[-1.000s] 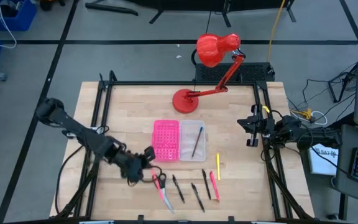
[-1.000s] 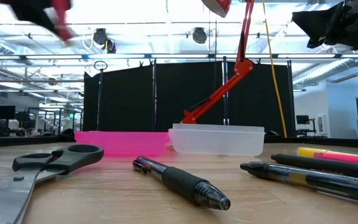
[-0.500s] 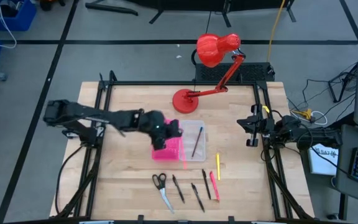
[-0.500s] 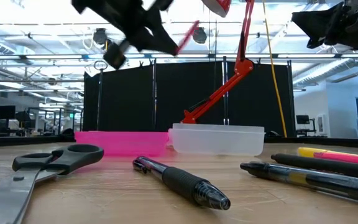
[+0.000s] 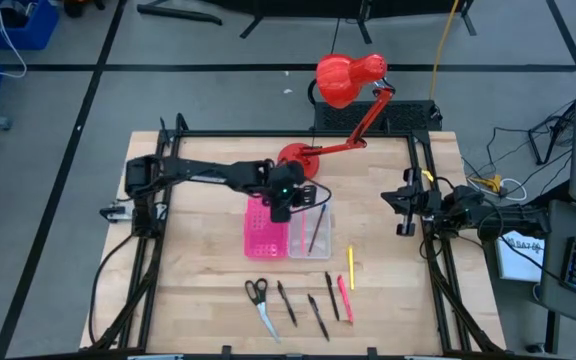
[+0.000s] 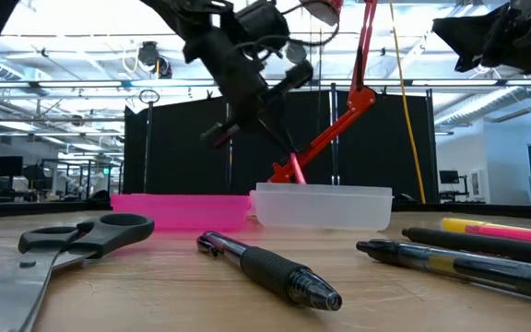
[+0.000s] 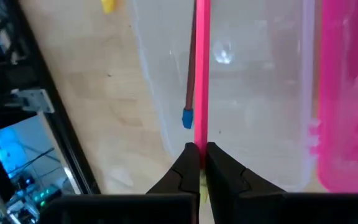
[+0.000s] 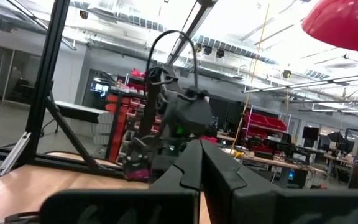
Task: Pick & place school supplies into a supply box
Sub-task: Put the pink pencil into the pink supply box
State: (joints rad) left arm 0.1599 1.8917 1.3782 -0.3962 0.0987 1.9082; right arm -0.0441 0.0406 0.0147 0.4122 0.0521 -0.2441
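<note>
Bright overhead light w/ ceiling glare, foreground sharp.

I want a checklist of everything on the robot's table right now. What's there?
Surface: wooden table, bare around the things.
Job's things: supply box, open, one pencil in its clear tray; scissors and five pens lie in a row nearer the front edge.
Clutter: red desk lamp.
Grippers: left gripper above the clear tray, jaws shut on a pink pen; right gripper waits at the right edge, jaws shut.
Cables: yellow cord and wires on the floor.
Surroundings: big workshop room, nobody seen.
</note>
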